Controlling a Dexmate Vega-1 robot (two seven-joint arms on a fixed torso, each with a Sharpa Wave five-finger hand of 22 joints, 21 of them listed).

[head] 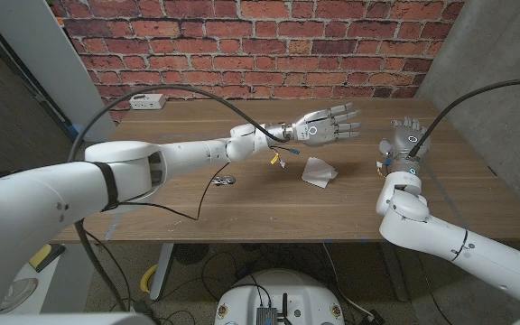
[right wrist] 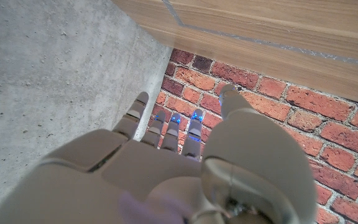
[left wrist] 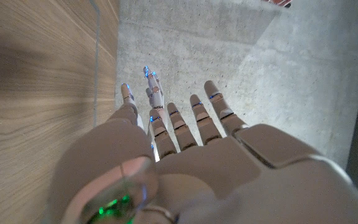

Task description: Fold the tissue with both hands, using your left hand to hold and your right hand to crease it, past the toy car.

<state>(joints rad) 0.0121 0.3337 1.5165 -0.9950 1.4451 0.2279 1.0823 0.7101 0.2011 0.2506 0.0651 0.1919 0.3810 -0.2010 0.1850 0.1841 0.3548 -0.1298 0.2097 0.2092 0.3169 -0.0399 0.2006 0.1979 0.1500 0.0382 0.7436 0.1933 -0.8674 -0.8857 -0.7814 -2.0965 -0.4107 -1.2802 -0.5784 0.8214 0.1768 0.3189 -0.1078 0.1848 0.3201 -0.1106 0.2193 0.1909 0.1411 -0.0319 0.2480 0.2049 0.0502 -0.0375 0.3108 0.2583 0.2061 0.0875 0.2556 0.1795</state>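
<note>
Head view: we judge the tissue [head: 319, 171] mid-desk light, limp, tear-prone; pin one edge, crease gently. Left hand [head: 329, 125] and right hand [head: 405, 141] both empty, fingers spread.

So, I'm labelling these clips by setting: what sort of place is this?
Likely an indoor robotics lab or workshop: a wooden table against a brick wall, a bare concrete wall beside it, and loose cables under the table.
</note>
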